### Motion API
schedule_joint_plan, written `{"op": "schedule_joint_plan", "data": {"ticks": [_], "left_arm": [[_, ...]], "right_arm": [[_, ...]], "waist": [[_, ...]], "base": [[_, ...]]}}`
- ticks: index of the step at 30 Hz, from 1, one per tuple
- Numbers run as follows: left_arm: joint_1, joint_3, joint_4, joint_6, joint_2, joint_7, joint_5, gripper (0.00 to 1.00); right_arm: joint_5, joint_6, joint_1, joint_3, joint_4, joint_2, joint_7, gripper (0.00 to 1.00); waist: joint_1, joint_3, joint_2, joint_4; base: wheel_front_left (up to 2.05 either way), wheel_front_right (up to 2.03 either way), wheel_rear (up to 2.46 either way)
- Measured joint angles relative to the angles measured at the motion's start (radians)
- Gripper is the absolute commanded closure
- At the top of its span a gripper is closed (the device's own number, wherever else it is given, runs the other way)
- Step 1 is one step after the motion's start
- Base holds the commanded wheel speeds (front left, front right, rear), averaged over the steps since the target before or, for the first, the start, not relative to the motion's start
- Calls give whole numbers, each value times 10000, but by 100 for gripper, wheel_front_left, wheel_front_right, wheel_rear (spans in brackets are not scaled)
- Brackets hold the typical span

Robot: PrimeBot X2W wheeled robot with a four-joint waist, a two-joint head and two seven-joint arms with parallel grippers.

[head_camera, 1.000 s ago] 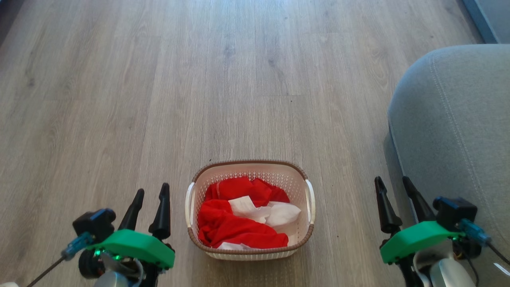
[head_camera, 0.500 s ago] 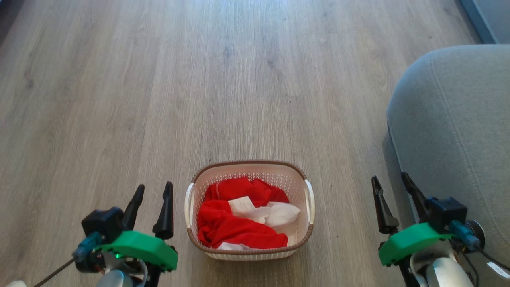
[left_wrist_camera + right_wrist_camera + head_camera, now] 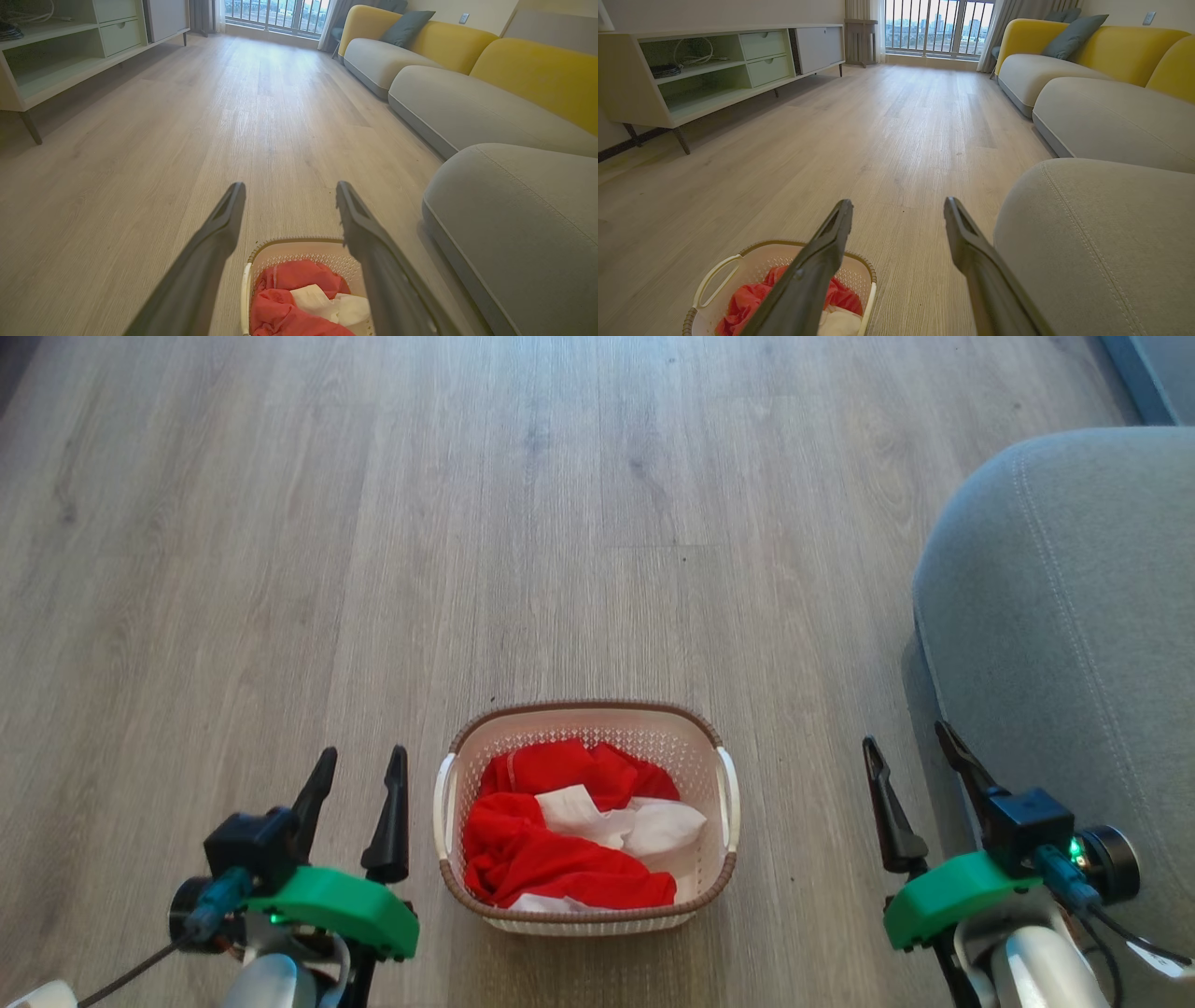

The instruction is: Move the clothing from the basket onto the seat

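Because the clothing (image 3: pixel 560 859) lies bunched inside the basket (image 3: pixel 583 707) on the floor (image 3: pixel 373 523) before us, we hold the left gripper (image 3: pixel 362 756) and right gripper (image 3: pixel 906 733) empty, fingers spread wide, ready to reach in (the seat (image 3: pixel 1074 616), its destination, sits at our right).

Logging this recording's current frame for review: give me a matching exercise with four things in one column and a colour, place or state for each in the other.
Things:
1. clothing
2. basket
3. seat
4. left gripper

Descriptions:
A. grey, at the robot's right
B. open, empty, beside the basket
C. red and white, lying in the basket
D. cream-white, standing on the floor

Pairs: 1-C; 2-D; 3-A; 4-B
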Motion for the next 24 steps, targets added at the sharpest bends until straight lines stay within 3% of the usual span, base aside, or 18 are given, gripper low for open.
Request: {"op": "schedule_joint_plan", "data": {"ticks": [24], "left_arm": [[-366,-46,-142,4,0,-2,4,0]], "right_arm": [[-8,0,-429,-59,-230,2,0,0]], "waist": [[0,650,0,-109]], "base": [[0,0,0]]}}
